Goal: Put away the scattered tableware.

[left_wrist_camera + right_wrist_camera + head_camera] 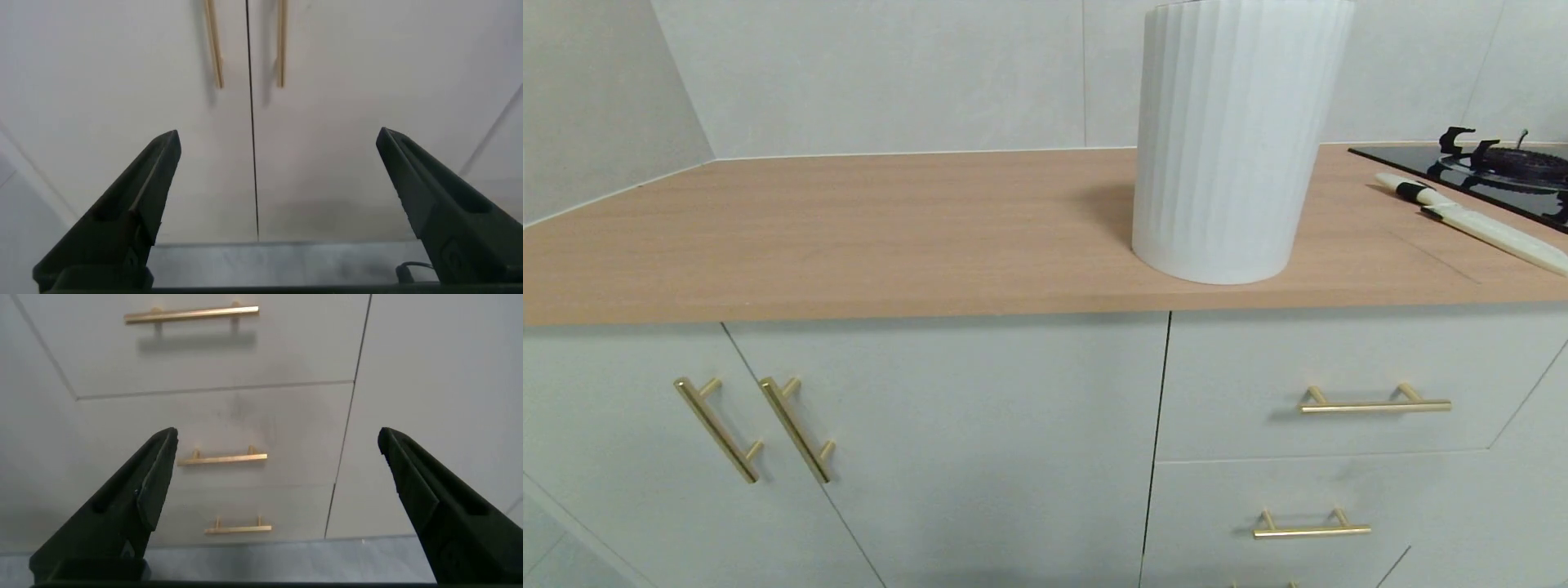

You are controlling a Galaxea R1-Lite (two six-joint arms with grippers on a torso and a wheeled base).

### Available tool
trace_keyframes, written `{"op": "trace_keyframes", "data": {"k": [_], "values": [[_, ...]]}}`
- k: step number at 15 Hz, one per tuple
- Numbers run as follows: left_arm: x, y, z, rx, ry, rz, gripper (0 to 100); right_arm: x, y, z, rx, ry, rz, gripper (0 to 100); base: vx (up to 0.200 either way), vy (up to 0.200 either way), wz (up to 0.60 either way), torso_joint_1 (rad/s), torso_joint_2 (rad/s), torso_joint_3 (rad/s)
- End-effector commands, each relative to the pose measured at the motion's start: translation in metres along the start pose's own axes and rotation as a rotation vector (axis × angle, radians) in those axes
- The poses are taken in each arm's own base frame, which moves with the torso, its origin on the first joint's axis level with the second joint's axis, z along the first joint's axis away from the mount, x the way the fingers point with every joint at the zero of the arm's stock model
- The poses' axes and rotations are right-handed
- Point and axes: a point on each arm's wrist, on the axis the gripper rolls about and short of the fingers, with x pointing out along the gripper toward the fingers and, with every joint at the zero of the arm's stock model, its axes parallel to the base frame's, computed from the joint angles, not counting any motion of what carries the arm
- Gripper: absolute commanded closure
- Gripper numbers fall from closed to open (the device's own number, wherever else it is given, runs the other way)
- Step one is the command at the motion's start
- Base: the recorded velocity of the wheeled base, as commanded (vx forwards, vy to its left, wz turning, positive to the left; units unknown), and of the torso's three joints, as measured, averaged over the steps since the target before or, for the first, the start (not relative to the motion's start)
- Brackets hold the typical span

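Knife (1474, 220) seen lying flat on worktop (849, 237) at right edge of head view, just beside hob (1494, 175), apart from ribbed white holder (1229, 147) stood upper centre-right. Left claw (278, 140) held wide open, nothing gripped, faced at cupboard doors (343, 122). Right claw (278, 439) likewise spread wide, empty, faced at drawers (229, 416).

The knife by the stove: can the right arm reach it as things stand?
Probably not directly: the open right gripper faces the drawer fronts below the countertop and would have to rise first. Nothing covers the knife.
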Motion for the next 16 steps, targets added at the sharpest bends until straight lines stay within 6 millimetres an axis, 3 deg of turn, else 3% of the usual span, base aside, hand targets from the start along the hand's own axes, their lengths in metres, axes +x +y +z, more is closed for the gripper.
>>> {"op": "trace_keyframes", "data": {"k": [1,10,16], "values": [[0.0000,0.0000,0.0000,0.000,0.000,0.001,0,0.0002,0.0000,0.0001,0.000,0.002,0.000,0,0.200,0.000,0.00,0.002,0.00,0.007],[0.0000,0.0000,0.0000,0.000,0.000,0.001,0,0.0002,0.0000,0.0001,0.000,0.002,0.001,0,0.000,0.000,0.00,0.000,0.00,0.000],[0.0000,0.0000,0.0000,-0.002,0.000,0.000,0,0.0002,0.0000,0.0001,0.000,0.002,0.000,0,0.000,-0.200,0.00,0.006,0.00,0.002]]}}
